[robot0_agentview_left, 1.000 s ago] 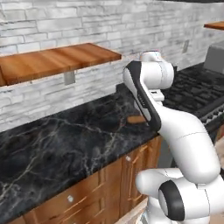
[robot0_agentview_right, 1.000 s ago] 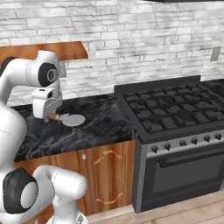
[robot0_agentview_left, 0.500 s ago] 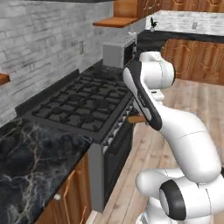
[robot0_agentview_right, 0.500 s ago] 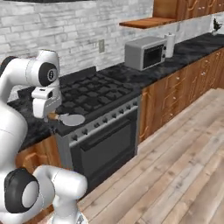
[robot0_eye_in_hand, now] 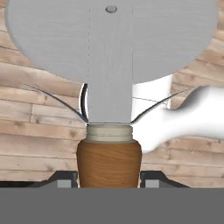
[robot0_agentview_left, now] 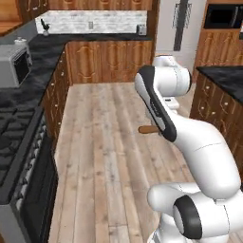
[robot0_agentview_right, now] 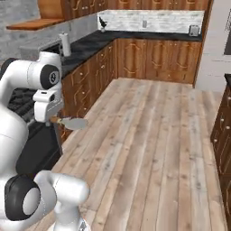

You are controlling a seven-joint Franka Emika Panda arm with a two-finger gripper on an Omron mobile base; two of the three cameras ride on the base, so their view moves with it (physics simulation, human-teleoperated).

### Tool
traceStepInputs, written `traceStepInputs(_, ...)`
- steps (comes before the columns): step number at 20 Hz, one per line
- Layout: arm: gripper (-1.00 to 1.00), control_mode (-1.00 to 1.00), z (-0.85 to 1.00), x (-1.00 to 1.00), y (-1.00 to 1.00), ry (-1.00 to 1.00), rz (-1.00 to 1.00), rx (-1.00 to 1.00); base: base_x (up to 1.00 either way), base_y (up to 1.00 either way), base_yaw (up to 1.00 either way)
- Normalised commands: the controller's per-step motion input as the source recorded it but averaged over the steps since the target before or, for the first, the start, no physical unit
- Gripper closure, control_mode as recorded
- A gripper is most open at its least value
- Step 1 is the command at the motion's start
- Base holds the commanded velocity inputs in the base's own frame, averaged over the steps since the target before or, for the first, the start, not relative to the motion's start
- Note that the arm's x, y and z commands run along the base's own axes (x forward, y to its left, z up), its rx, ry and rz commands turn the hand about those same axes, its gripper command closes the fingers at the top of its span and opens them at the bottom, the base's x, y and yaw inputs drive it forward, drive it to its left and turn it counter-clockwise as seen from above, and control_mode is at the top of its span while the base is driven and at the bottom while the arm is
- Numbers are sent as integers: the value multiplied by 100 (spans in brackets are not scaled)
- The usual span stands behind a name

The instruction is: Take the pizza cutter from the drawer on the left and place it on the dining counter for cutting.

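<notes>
Here the fingers (robot0_eye_in_hand: 72, 178) clamp the pizza cutter (robot0_eye_in_hand: 109, 65) above the wooden floor (robot0_agentview_right: 153, 135).

I can read no text, label, brand or number anywhere here. Nothing is printed on the pizza cutter (robot0_eye_in_hand: 109, 57), neither its blade nor its wooden handle, and the microwave (robot0_agentview_left: 14, 64) at about ten o'clock in the left base view is too small to show markings.
</notes>
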Motion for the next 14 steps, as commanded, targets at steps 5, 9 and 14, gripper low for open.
traceStepInputs(5, 100, 100, 0, 0, 0, 0, 0, 0, 0, -1, -97)
traceStepInputs(9, 100, 100, 0, 0, 0, 0, 0, 0, 0, 0, -98)
traceStepInputs(14, 100, 100, 0, 0, 0, 0, 0, 0, 0, 1, -95)
